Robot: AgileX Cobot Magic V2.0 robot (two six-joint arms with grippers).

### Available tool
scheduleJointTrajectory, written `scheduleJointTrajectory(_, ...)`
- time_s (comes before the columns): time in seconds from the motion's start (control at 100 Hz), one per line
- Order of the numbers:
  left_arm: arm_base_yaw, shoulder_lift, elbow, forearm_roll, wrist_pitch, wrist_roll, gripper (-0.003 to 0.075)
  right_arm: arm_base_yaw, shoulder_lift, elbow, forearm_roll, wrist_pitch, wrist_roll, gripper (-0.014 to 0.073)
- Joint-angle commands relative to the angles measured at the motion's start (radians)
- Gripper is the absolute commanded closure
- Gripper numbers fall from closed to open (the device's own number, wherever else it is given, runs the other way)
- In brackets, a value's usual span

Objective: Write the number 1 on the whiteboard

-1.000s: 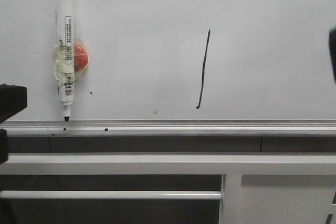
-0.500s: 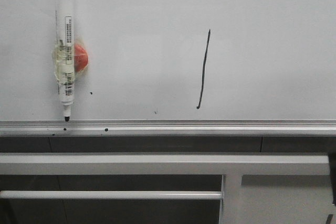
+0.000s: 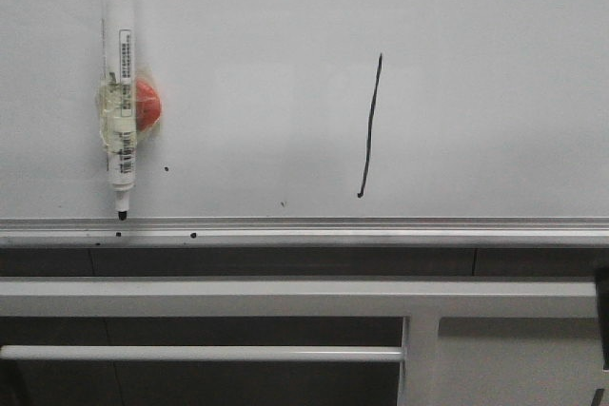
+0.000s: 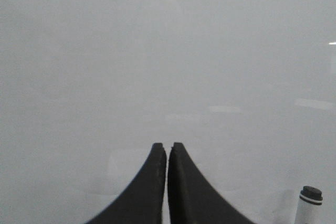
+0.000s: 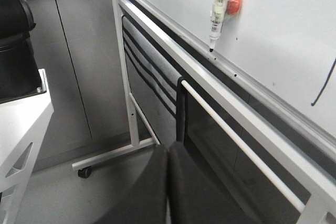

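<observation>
At centre right of the front view, the number 1 (image 3: 370, 126) stood on the whiteboard (image 3: 457, 54). The left gripper (image 4: 167, 153) and right gripper (image 5: 168, 153) were both closed, empty. A stray swing near the board might have smudged the stroke.

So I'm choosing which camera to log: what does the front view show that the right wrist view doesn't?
Only the front view shows the whole number 1 stroke and the whiteboard face-on. Only the right wrist view shows the shut right gripper, the floor and the stand's caster. Both show the marker pen, tip down, on its red magnet, and the edge rail.
</observation>
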State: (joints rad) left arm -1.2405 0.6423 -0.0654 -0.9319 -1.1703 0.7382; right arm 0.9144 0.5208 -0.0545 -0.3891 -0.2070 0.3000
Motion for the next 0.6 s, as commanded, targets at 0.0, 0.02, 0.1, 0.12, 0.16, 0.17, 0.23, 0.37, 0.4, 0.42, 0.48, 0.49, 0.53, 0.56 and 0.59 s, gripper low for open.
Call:
scheduleJointTrajectory(0.0, 0.002, 0.001, -0.022, 0.055, -0.116, 0.003, 0.0741, -0.006, 0.001, -0.026, 0.004, -0.071, 0.003, 0.0658)
scheduleJointTrajectory(0.02, 0.002, 0.001, -0.022, 0.055, -0.116, 0.003, 0.0741, -0.006, 0.001, -0.026, 0.004, -0.071, 0.003, 0.0658)
scheduleJointTrajectory(0.1, 0.002, 0.001, -0.022, 0.055, -0.118, 0.003, 0.0741, -0.006, 0.001, -0.026, 0.004, -0.069, 0.003, 0.0658)
scheduleJointTrajectory(0.12, 0.002, 0.001, -0.022, 0.055, -0.118, 0.003, 0.0741, -0.006, 0.001, -0.026, 0.004, -0.069, 0.003, 0.0658)
scheduleJointTrajectory(0.16, 0.002, 0.001, -0.022, 0.055, -0.125, 0.003, 0.0741, -0.006, 0.001, -0.026, 0.004, -0.069, 0.003, 0.0658)
scheduleJointTrajectory(0.17, 0.002, 0.001, -0.022, 0.055, -0.128, 0.003, 0.0741, -0.006, 0.001, -0.026, 0.004, -0.069, 0.003, 0.0658)
scheduleJointTrajectory(0.23, 0.002, 0.001, -0.022, 0.055, -0.156, 0.003, 0.0741, -0.006, 0.001, -0.026, 0.004, -0.069, 0.003, 0.0658)
scheduleJointTrajectory(0.37, 0.011, -0.044, -0.022, 0.061, -0.175, 0.003, 0.0741, -0.006, 0.001, -0.026, 0.004, -0.064, 0.003, 0.0658)
scheduleJointTrajectory(0.4, 0.023, -0.059, -0.024, 0.073, -0.17, -0.002, 0.0741, -0.006, 0.001, -0.026, 0.004, -0.064, 0.003, 0.0658)
scheduleJointTrajectory(0.42, 0.053, -0.07, -0.024, 0.105, -0.162, -0.014, 0.0741, -0.006, 0.001, -0.026, 0.004, -0.064, 0.003, 0.0658)
scheduleJointTrajectory(0.48, 0.139, -0.103, -0.024, 0.194, -0.108, -0.027, 0.0741, -0.006, 0.001, -0.026, 0.004, -0.062, 0.003, 0.0658)
scheduleJointTrajectory(0.49, 0.151, -0.107, -0.024, 0.206, -0.1, -0.028, 0.0741, -0.006, 0.001, -0.026, 0.004, -0.062, 0.003, 0.0658)
scheduleJointTrajectory(0.53, 0.224, -0.139, -0.024, 0.291, -0.033, -0.042, 0.0741, -0.006, 0.001, -0.026, 0.004, -0.062, 0.003, 0.0658)
scheduleJointTrajectory(0.56, 0.287, -0.161, -0.024, 0.336, 0.009, -0.048, 0.0741, -0.006, 0.001, -0.026, 0.004, -0.062, 0.003, 0.0658)
scheduleJointTrajectory(0.59, 0.327, -0.185, -0.024, 0.37, 0.061, -0.066, 0.0741, -0.006, 0.001, -0.026, 0.004, -0.062, 0.003, 0.0658)
